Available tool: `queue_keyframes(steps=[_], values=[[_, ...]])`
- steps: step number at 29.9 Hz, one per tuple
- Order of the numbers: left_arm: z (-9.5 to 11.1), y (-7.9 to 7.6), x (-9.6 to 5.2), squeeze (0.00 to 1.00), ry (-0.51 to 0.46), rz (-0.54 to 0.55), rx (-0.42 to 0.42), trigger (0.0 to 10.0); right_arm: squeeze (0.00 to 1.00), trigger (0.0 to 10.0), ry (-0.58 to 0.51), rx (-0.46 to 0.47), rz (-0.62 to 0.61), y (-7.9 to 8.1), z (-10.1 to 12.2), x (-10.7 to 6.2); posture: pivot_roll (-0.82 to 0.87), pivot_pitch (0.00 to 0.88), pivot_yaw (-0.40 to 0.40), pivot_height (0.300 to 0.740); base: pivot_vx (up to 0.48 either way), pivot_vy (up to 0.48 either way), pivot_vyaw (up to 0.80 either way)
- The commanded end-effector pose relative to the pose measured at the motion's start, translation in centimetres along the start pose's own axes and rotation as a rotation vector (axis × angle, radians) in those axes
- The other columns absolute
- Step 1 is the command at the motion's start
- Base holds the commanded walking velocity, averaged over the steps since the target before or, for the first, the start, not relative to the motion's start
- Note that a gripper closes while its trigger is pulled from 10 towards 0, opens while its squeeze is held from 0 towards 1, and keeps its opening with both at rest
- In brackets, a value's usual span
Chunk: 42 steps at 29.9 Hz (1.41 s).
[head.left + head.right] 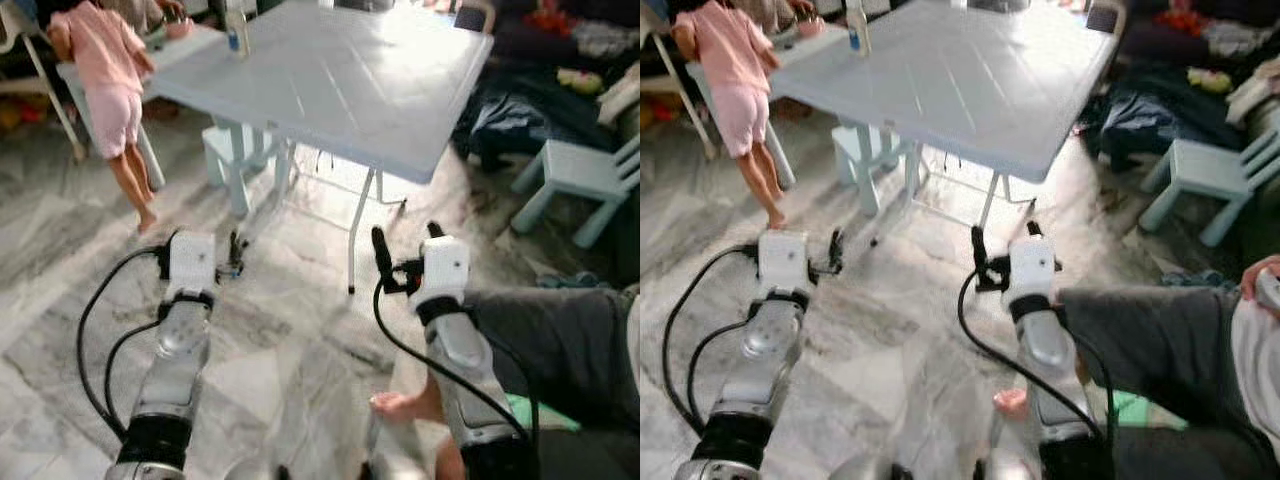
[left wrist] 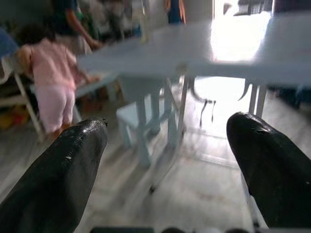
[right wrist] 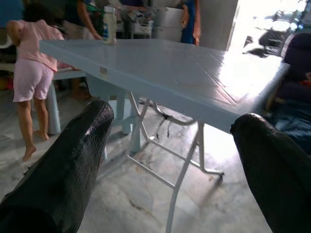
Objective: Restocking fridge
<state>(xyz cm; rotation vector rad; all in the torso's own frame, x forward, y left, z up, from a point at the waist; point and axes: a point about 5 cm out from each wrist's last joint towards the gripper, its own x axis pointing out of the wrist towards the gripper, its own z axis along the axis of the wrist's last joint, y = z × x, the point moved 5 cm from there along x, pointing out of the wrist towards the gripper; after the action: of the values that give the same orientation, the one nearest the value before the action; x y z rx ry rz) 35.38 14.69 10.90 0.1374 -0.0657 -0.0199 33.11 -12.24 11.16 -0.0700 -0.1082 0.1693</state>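
At the far corner of the pale blue table (image 1: 400, 110) stands your likely item, a clear bottle (image 1: 237, 30): probably light, stiff, slick plastic, so take it around the mid-body. Your left pincer (image 1: 236, 255) and right pincer (image 1: 405, 245) hang released, holding nothing, well short. Mind the person in pink (image 1: 105, 80) nearby.

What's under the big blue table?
Under the table are its white folding metal legs, a small blue stool and marble floor. The tabletop hides whatever lies farther back beneath it.
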Motion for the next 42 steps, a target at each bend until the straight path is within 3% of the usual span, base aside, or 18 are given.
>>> queue_keyframes(steps=[1,6,13,25,42], values=[[-0.4,0.1,-0.2,0.00,0.012,-0.010,-0.010,10.0,0.00,10.0,0.002,0.000,-0.003,-0.3,0.0,0.2,0.12,0.033,-0.007,0.740,0.000,0.000,0.00],[-0.3,0.7,-0.7,0.00,0.003,-0.006,0.031,10.0,0.00,10.0,0.006,-0.011,0.060,0.8,-0.1,1.3,0.16,0.025,-0.048,0.740,0.000,0.288,0.00],[-1.1,1.1,-1.6,0.00,0.012,-0.010,0.051,10.0,0.00,10.0,-0.024,-0.003,0.068,1.1,0.8,2.3,0.14,0.004,-0.044,0.740,0.000,0.480,0.00],[-0.5,-0.5,-1.1,0.00,-0.007,-0.095,0.068,10.0,0.00,10.0,-0.011,0.008,0.006,0.3,0.0,1.1,0.12,0.022,0.004,0.740,0.000,0.480,0.00],[0.3,-0.1,-1.6,0.00,-0.019,-0.085,0.093,10.0,0.00,10.0,-0.042,-0.010,-0.015,-0.5,1.0,1.9,0.14,0.064,0.002,0.740,0.000,0.480,-0.23]])
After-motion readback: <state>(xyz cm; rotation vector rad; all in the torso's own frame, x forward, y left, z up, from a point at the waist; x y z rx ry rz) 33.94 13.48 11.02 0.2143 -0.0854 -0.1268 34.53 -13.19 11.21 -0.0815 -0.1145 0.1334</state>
